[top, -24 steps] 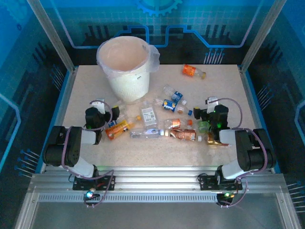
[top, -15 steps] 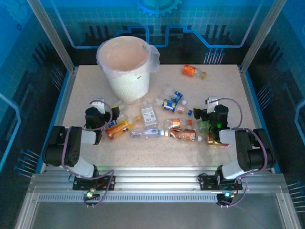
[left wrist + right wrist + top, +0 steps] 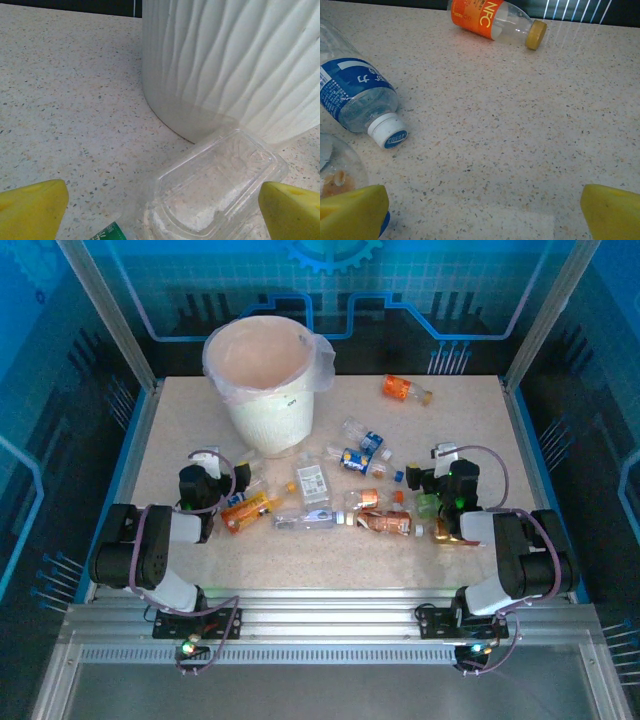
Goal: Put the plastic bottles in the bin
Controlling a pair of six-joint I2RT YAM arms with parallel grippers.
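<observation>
Your left gripper (image 3: 160,212), released, faces a clear plastic container (image 3: 215,192) beside the bin (image 3: 235,65), probably lining up; right gripper (image 3: 482,215) released too.

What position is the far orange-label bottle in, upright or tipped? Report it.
Tipped: the orange-label bottle lies on its side on the table, cap pointing right.

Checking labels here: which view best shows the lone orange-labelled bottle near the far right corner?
The right wrist view: the orange bottle lies close, its lettering and yellow cap legible. The top external view shows that bottle small, alone near the far edge. The left wrist view faces the bin.
</observation>
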